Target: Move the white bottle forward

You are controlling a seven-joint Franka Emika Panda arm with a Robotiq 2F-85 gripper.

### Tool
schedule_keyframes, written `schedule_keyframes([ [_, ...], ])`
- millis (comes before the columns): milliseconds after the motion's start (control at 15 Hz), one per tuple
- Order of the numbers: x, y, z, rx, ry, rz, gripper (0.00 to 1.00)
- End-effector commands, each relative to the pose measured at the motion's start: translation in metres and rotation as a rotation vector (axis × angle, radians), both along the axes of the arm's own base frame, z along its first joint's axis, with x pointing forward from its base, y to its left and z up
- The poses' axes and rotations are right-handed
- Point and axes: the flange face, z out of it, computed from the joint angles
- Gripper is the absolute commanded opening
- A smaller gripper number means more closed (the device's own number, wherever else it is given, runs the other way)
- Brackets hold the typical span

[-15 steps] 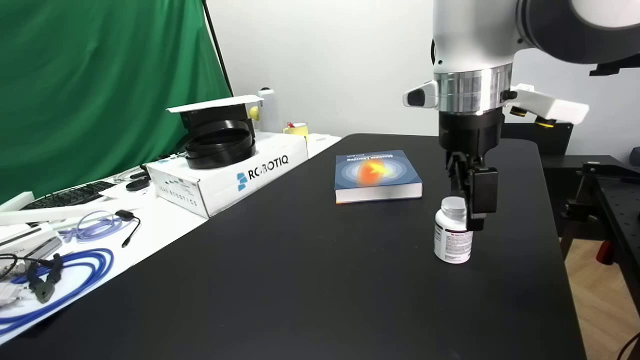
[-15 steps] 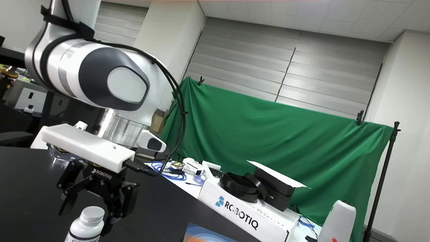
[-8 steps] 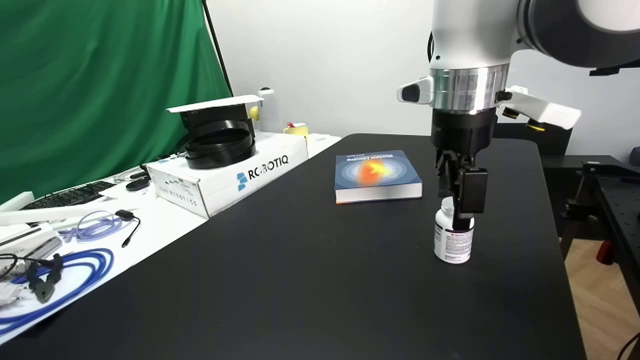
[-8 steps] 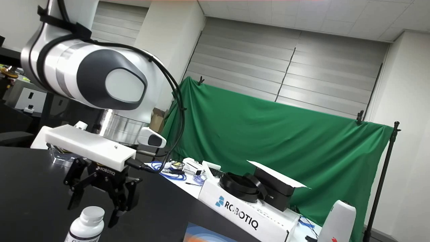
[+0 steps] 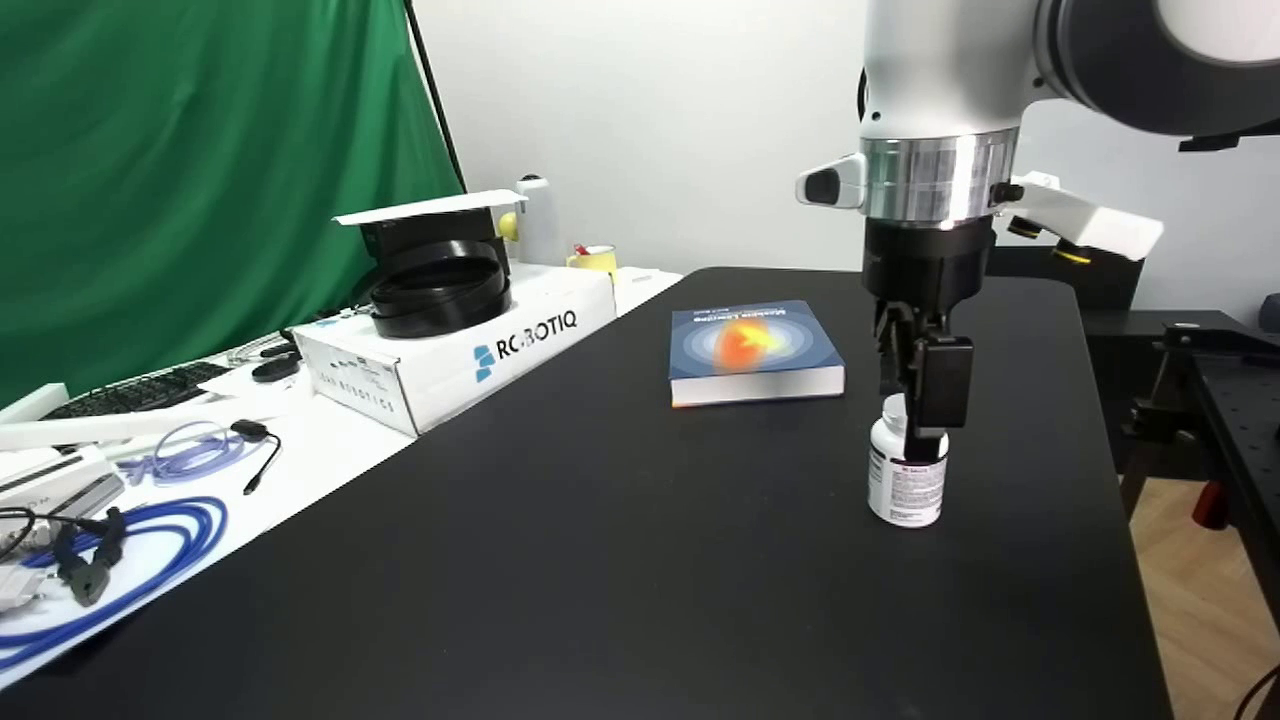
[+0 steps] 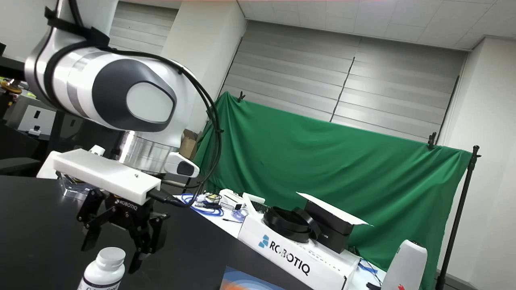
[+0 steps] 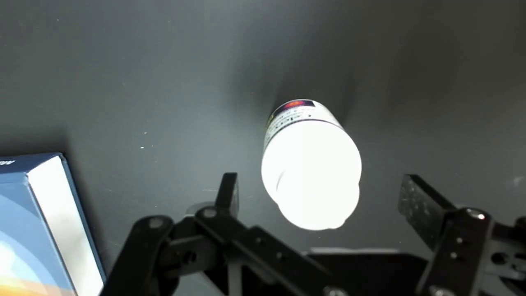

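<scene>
The white bottle [image 5: 907, 488] stands upright on the black table in an exterior view. Its upper part also shows at the lower edge in an exterior view [image 6: 105, 269]. In the wrist view the bottle [image 7: 312, 156] is overexposed, with part of its label visible. My gripper [image 5: 906, 430] points down at the bottle's upper part, and one finger covers part of its cap and shoulder there. In the wrist view the gripper [image 7: 318, 185] is open, with a fingertip on each side of the bottle and a visible gap on both sides. The gripper holds nothing.
A thick blue book [image 5: 755, 350] lies on the table near the bottle and shows at the left in the wrist view [image 7: 28, 230]. A white Robotiq box [image 5: 455, 350] with black rings on it stands along the table's side. Cables [image 5: 150, 560] lie on the white surface beside it.
My gripper has shifted slightly to the left in an exterior view, moving across the bottle's top, then stays nearly still over the last half second. The bottle has not moved. The fingers stay apart.
</scene>
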Motion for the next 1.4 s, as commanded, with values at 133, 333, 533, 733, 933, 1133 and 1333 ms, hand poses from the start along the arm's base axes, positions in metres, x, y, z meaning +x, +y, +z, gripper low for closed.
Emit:
schedule_keyframes([
  [133,-0.001,-0.001,0.003,-0.011,0.011,-0.030,0.75],
  [333,-0.001,-0.002,0.003,-0.016,0.024,-0.032,0.60],
  [533,-0.002,-0.003,0.003,-0.026,0.035,-0.034,0.39],
  [733,-0.002,-0.003,0.006,-0.038,0.038,-0.036,0.31],
  [933,-0.002,-0.003,0.010,-0.048,0.042,-0.027,0.20],
  [1133,-0.001,-0.006,0.012,-0.063,0.052,-0.016,0.19],
  [1333,0.012,-0.010,0.014,-0.073,0.075,-0.014,0.19],
])
